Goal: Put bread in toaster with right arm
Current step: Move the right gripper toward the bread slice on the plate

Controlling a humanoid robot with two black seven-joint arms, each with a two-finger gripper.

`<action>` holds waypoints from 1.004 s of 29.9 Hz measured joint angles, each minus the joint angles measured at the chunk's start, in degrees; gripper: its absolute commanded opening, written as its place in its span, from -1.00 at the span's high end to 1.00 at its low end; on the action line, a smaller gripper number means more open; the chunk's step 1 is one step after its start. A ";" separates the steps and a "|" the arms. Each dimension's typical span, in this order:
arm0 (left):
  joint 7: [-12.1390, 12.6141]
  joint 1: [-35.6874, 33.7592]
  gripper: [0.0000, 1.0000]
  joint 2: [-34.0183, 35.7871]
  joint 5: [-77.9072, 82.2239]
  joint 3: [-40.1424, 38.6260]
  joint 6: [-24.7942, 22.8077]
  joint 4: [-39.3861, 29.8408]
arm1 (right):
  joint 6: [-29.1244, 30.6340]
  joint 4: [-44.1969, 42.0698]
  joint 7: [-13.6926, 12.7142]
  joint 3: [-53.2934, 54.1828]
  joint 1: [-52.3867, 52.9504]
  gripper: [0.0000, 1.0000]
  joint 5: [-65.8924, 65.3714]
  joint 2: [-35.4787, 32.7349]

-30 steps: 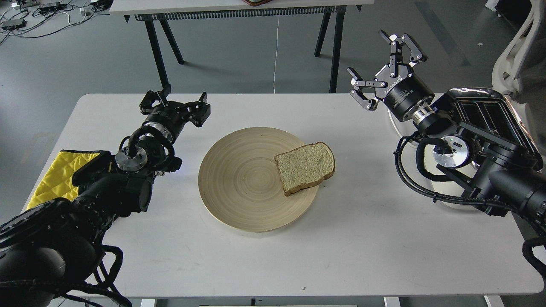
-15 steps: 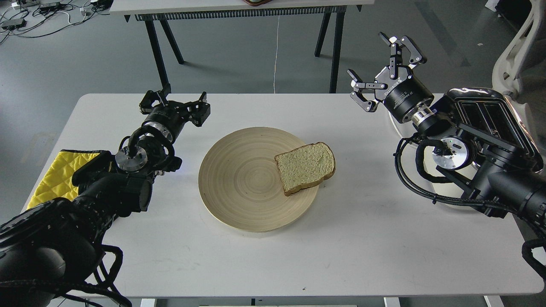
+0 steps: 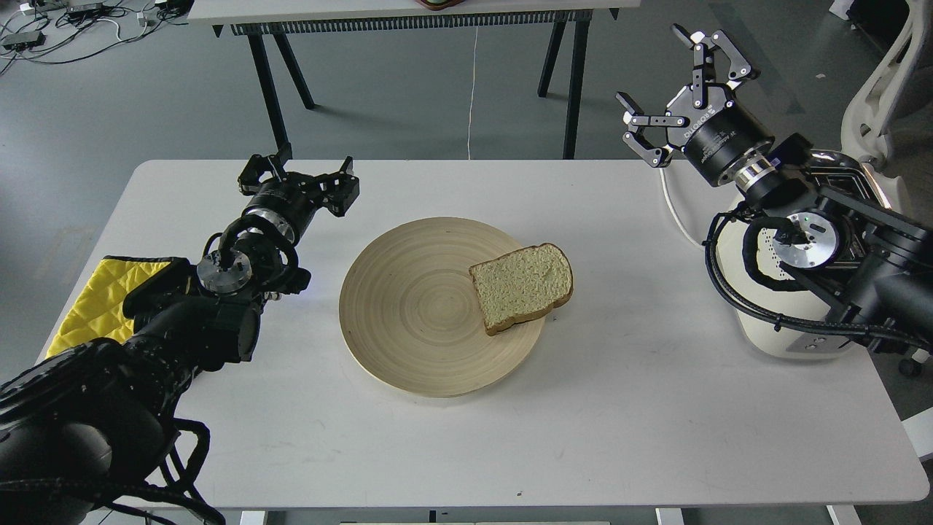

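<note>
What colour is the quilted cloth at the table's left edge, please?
Bright yellow with a black border, shown in the head view: the cloth.

My right arm (image 3: 838, 255) enters from the right edge, wrist raised, its hand (image 3: 678, 91) held high with both linkage fingers spread wide and empty. My left arm (image 3: 182, 313) extends low over the surface; its hand (image 3: 299, 179) holds nothing, fingers parted.

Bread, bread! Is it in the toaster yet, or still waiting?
Not yet. The tan bread slice lies on the round wooden plate, untouched. The right arm's black gripper is open and empty, up beyond the table's far edge. Left to do: grab the slice and drop it into the cream-white toaster.
</note>
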 measured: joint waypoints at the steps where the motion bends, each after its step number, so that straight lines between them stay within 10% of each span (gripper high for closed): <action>1: -0.01 0.00 -1.00 0.00 0.00 0.00 0.00 0.00 | -1.36 0.34 -0.03 -1.27 1.18 -0.97 -2.03 -0.52; 16: 0.01 0.00 -1.00 0.00 0.00 0.00 0.00 0.00 | -33.03 11.12 -0.02 -35.32 16.50 -0.97 -16.42 0.93; 30: -0.02 0.00 -1.00 0.01 0.00 0.00 0.00 0.00 | -41.71 12.01 -0.07 -41.58 8.91 -0.94 -16.86 6.12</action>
